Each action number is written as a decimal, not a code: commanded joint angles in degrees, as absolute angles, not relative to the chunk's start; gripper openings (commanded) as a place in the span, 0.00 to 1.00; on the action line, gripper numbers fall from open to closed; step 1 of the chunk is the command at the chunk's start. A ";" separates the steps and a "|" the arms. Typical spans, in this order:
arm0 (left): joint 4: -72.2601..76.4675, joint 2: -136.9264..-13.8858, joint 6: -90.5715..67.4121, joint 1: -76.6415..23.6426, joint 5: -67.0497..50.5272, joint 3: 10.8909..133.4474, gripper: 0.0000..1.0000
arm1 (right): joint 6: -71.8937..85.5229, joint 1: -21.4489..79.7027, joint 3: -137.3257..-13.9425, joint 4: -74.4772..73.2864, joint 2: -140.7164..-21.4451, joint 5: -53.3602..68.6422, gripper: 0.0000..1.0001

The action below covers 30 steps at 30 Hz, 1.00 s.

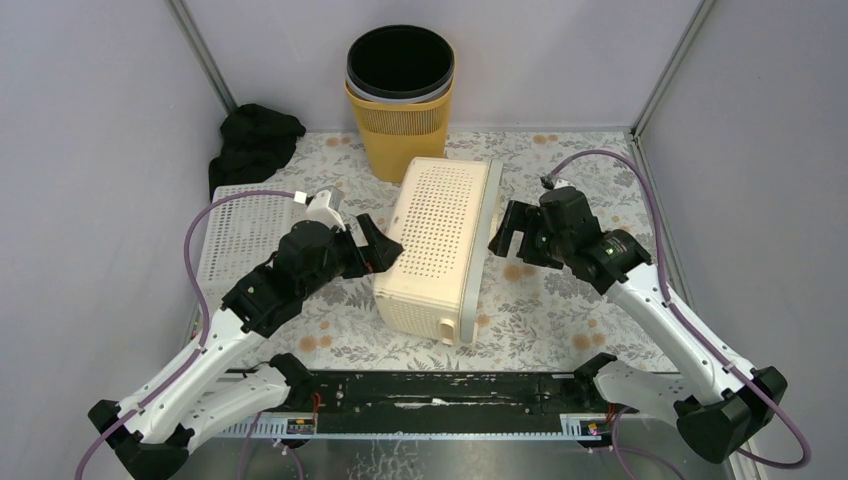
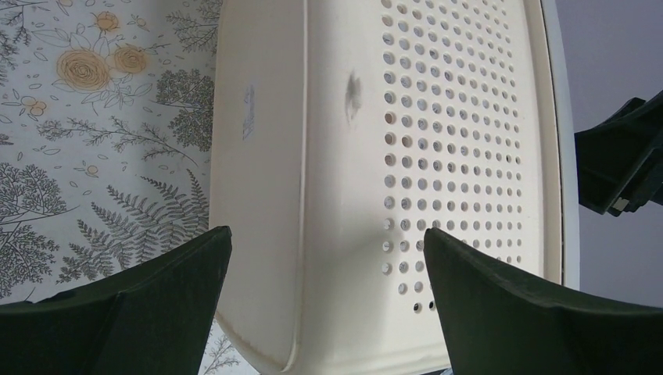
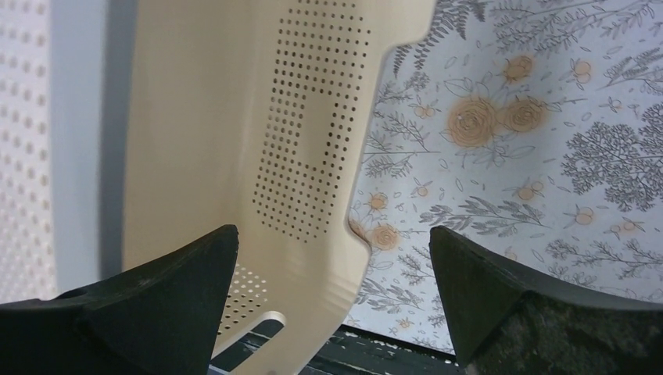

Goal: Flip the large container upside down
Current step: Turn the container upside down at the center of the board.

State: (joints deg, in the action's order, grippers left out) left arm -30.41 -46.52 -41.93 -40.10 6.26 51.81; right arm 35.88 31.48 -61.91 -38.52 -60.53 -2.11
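Note:
The large container (image 1: 440, 240) is a cream perforated basket lying on its side in the middle of the flowered table, its base facing left and its open mouth facing right. My left gripper (image 1: 385, 252) is open right at the base-side corner. In the left wrist view that corner of the container (image 2: 375, 156) fills the space between the spread fingers of my left gripper (image 2: 328, 258). My right gripper (image 1: 508, 238) is open at the mouth side. In the right wrist view the container's rim and end wall (image 3: 234, 117) reach in between the fingers of the right gripper (image 3: 332, 258). Neither holds anything.
A yellow bin with a black liner (image 1: 400, 95) stands behind the container. A black cloth (image 1: 255, 140) lies at the back left. A flat white perforated tray (image 1: 235, 235) lies left of my left arm. Walls close in on both sides, and a black rail (image 1: 430, 390) runs along the near edge.

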 commanded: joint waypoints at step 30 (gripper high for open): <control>-39.14 -45.22 -37.98 -40.17 13.36 61.50 1.00 | 45.26 26.67 -66.04 -18.31 -62.30 21.33 0.94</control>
